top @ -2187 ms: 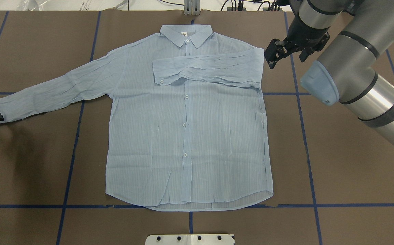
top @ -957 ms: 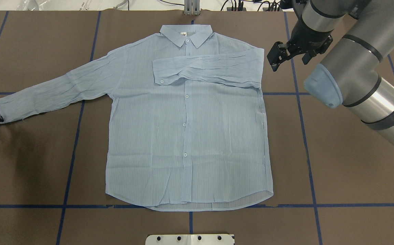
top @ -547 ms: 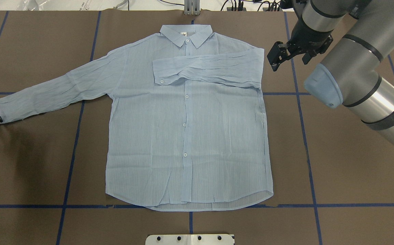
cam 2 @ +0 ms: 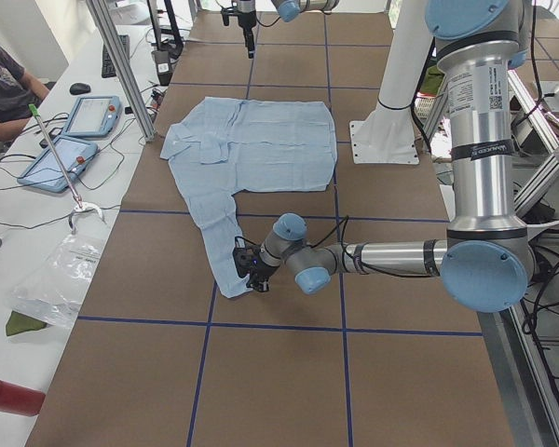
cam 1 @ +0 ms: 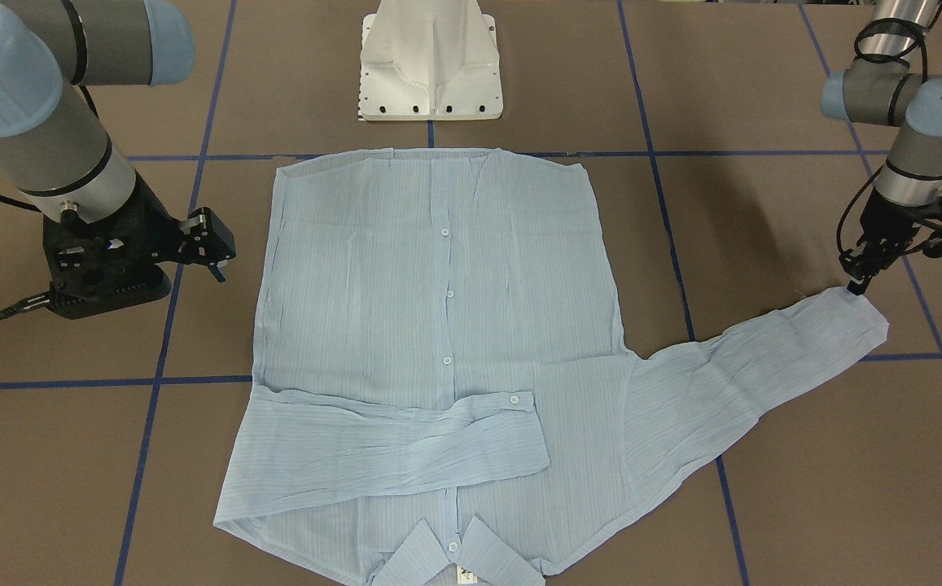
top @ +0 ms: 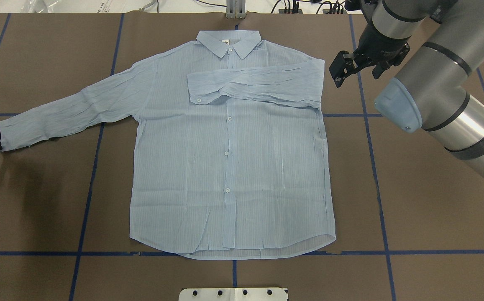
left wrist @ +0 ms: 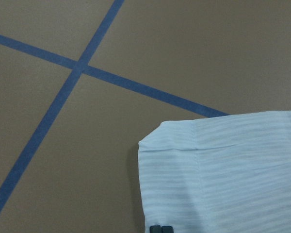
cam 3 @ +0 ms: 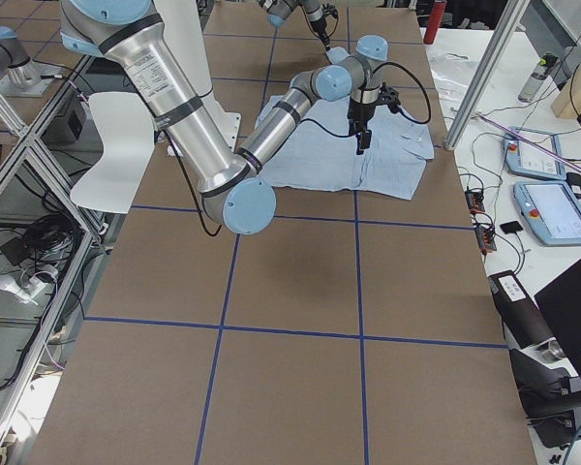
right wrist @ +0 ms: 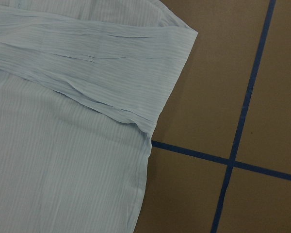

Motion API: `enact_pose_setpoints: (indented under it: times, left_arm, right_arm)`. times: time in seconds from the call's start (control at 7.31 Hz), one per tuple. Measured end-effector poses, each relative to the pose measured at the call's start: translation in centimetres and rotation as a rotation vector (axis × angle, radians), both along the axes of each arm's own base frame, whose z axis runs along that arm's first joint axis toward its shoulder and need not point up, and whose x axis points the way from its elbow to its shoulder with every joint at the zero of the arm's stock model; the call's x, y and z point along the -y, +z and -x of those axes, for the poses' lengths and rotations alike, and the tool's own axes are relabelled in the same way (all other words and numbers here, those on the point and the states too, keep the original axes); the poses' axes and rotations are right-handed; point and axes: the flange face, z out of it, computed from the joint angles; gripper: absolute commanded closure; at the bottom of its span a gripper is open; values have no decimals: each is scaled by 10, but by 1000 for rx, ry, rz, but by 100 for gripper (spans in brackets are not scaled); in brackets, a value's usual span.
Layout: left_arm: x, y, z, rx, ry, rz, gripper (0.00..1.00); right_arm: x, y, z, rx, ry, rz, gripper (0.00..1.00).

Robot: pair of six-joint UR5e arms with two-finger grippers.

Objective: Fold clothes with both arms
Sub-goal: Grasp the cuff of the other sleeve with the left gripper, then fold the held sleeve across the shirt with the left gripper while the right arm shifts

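Note:
The pale-blue striped shirt (top: pixel 229 167) lies flat and buttoned on the brown table, collar (top: pixel 228 42) at the far side. One sleeve (top: pixel 254 85) is folded across the chest. The other sleeve (top: pixel 70 110) stretches out to the left. My left gripper (cam 1: pixel 855 283) sits at that sleeve's cuff (cam 1: pixel 857 321), and in the left wrist view its fingertips (left wrist: pixel 160 228) are pressed together at the cuff's (left wrist: pixel 223 170) edge. My right gripper (top: pixel 339 69) hangs open and empty just right of the folded sleeve's shoulder; no fingers appear in the right wrist view, only the fold (right wrist: pixel 111 73).
Blue tape lines (top: pixel 375 167) divide the brown table top. The white pedestal base (cam 1: pixel 430 65) stands past the shirt's hem. Beyond the table's collar side a person (cam 2: pixel 0 88) sits at a bench with tablets (cam 2: pixel 88 116).
My right gripper has drifted slightly right, away from the folded sleeve. The left gripper stays at the cuff, shifted a touch left. The shirt has not moved.

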Motion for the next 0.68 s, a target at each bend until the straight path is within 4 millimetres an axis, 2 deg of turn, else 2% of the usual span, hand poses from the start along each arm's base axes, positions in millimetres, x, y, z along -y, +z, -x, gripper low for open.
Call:
enact_pose_setpoints:
  times: [0.14,0.41,0.55,0.68]
  left_arm:
    - [3,-18,-2,-4,2,-7,100]
    - [22,-79,-10,-10,-7,-15,100]
    - [42,-118,-18,-13,-20,-19,100]
    - [70,-168,-31,-14,-32,-22,100]
  right_arm:
    - [-2,3,-5,1,4,1,0]
    - [-8,21,-24,-10,19,14,0]
    - [-10,34,-34,-20,21,19,0]
    - [-10,51,-45,-35,16,22,0]
